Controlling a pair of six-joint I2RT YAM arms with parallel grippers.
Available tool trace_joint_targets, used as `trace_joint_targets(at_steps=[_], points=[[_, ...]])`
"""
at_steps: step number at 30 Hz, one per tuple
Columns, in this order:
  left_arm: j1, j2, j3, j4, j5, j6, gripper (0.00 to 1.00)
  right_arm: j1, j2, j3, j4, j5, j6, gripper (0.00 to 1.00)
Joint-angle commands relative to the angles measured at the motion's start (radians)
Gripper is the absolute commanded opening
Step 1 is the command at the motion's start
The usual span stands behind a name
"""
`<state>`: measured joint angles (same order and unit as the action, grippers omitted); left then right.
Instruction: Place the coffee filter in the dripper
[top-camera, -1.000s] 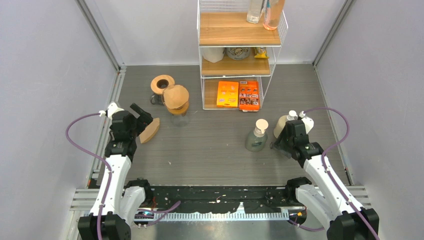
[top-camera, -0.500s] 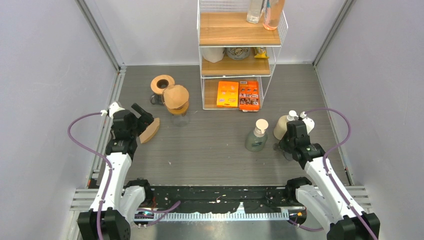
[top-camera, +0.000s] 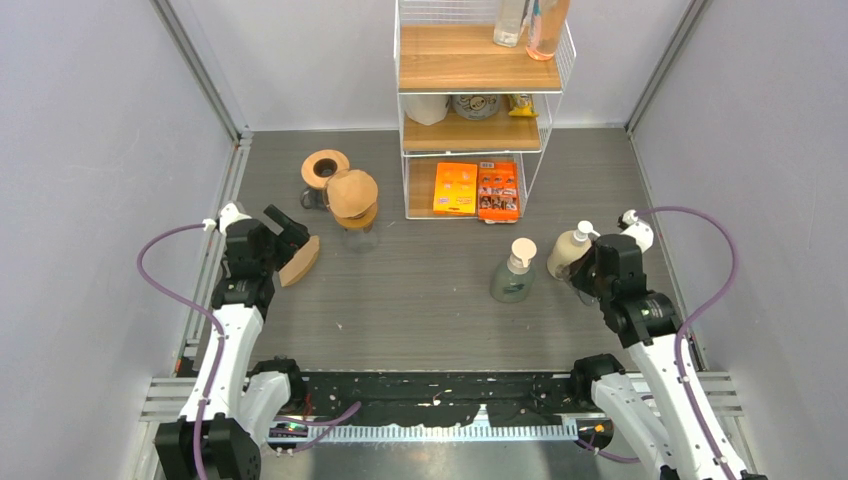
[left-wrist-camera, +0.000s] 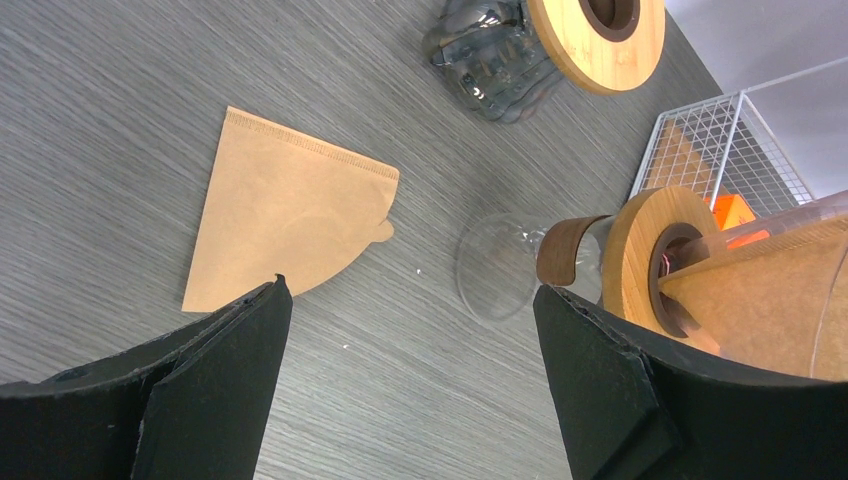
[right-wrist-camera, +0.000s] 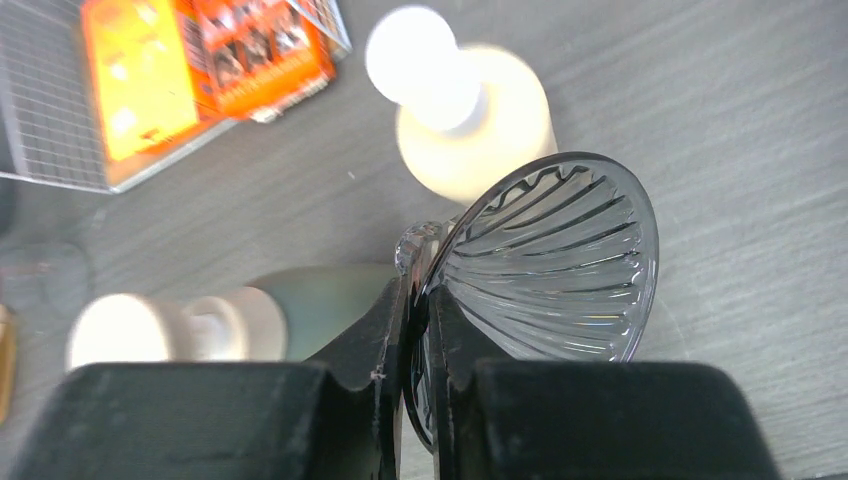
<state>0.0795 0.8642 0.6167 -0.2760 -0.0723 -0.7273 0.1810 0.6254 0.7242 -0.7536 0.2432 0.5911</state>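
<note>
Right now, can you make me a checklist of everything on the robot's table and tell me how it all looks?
Surface: grey wood-grain table; nothing spilled seen.
Job's things: coffee filter lies flat on the table; clear ribbed dripper is tilted, with no filter inside.
Clutter: green pump bottle, cream pump bottle, filter-topped glass carafe, wooden-ringed glass piece, wire shelf with orange boxes.
Grippers: left gripper open beside the filter, holding nothing; right gripper shut on the dripper's rim.
Cables: left purple cable and right purple cable loop clear of the items.
Surroundings: pale walls on three sides; nobody seen.
</note>
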Motion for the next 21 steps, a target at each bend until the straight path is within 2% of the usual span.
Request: trace_joint_targets(at_steps=[1, 9, 14, 17, 19, 21], points=[[-0.001, 0.012, 0.017, 0.043, 0.005, -0.004, 0.99, -0.004, -0.024, 0.158, 0.034, 0.032, -0.035, 0.07], [0.0, 0.015, 0.028, 0.028, 0.016, 0.0, 0.99, -0.004, -0.008, 0.236, 0.285, -0.067, -0.126, 0.05], [0.0, 0.013, 0.034, 0.024, 0.03, 0.004, 0.99, 0.006, 0.084, 0.282, 0.504, -0.109, -0.155, 0.05], [-0.001, 0.004, 0.053, 0.001, 0.048, 0.015, 0.99, 0.071, 0.151, 0.311, 0.647, -0.167, -0.208, 0.05], [0.0, -0.01, 0.061, -0.006, 0.066, 0.019, 0.99, 0.163, 0.21, 0.349, 0.69, -0.18, -0.329, 0.05], [0.0, -0.034, 0.064, -0.013, 0.096, 0.023, 0.99, 0.281, 0.268, 0.393, 0.701, -0.182, -0.517, 0.05]])
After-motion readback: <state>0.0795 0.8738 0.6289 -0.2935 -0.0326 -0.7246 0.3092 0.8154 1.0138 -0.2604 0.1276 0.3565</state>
